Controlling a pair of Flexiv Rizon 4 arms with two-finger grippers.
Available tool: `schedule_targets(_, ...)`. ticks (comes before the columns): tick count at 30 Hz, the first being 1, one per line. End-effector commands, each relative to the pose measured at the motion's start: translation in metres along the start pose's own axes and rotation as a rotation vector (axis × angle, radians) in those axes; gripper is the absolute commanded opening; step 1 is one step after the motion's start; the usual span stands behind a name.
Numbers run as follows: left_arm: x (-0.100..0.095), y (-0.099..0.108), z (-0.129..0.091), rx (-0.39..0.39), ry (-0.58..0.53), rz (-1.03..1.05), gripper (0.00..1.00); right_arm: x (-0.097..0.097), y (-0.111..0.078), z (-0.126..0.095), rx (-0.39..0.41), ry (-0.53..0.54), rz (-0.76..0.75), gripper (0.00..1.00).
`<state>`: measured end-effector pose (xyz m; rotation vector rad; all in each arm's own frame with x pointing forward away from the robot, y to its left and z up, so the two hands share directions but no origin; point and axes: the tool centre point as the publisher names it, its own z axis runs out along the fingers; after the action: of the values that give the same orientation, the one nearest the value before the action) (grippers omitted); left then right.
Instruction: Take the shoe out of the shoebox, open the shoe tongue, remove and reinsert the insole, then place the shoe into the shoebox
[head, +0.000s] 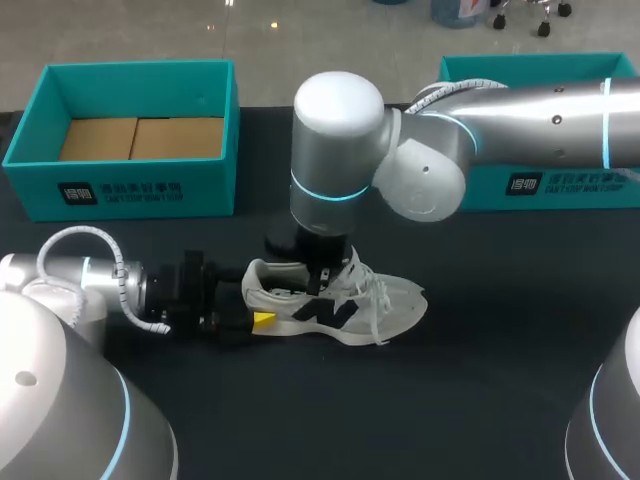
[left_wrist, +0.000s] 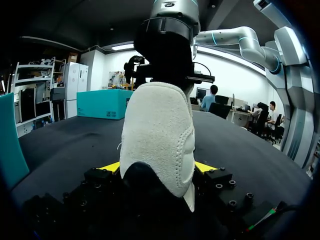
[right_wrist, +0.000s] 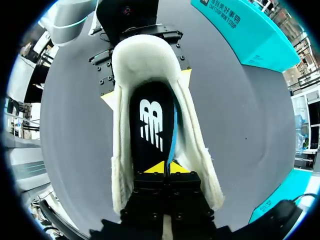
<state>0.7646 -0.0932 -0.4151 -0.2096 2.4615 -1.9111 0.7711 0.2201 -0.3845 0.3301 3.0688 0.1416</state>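
A white sneaker with a dark side logo lies on the black table, toe to the right. My left gripper holds its heel from both sides; the yellow tips show on either flank of the heel in the left wrist view. My right gripper reaches down into the shoe's opening, fingers pressed together on the black insole, whose blue underside edge shows beside them. In the head view the right arm's wrist stands upright over the shoe.
An open teal shoebox with a cardboard floor stands at the back left. A second teal box sits at the back right, behind my right arm. Bare black tabletop lies in front of and to the right of the shoe.
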Motion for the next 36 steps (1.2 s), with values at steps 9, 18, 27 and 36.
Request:
schedule_targets(9,-0.002,0.001,0.003,-0.002,-0.001,-0.002,0.00,0.000,-0.012,-0.031,-0.079,-0.034,-0.001,0.00)
schedule_targets(18,-0.002,0.001,0.003,-0.002,-0.001,-0.002,0.00,-0.008,-0.031,-0.032,-0.067,-0.025,0.034,0.00)
schedule_targets(27,-0.002,0.001,0.003,-0.002,-0.001,-0.002,0.00,-0.014,-0.030,-0.033,-0.177,0.000,0.035,0.00)
schedule_targets(36,-0.002,0.001,0.003,-0.002,-0.001,-0.002,0.00,-0.016,-0.013,-0.038,-0.292,0.044,-0.015,0.00)
